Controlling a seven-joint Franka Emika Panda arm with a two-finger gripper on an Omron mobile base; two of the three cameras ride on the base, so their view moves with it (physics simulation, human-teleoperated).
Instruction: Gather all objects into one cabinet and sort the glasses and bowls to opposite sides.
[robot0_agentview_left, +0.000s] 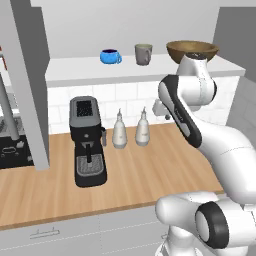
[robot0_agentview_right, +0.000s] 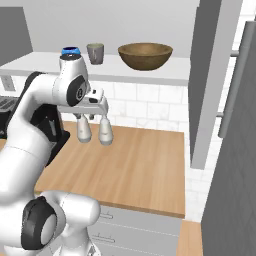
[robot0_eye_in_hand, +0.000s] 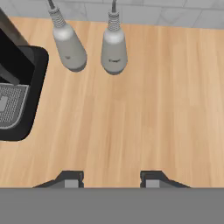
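The tool (robot0_eye_in_hand: 111, 177) hangs with fingers parted, holding nothing, above the smooth wooden desk (robot0_eye_in_hand: 148, 113); ahead of it stand two rounded glossy grey bottles (robot0_eye_in_hand: 114, 51).

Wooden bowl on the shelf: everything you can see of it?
The wooden bowl is wide, round and brown, with a grained look, a darker hollow inside and a thin rim. It sits upright on the white shelf, right of the grey cup and apart from it. Nothing shows inside it, and nothing else touches it. In the left base view the arm hides part of it.
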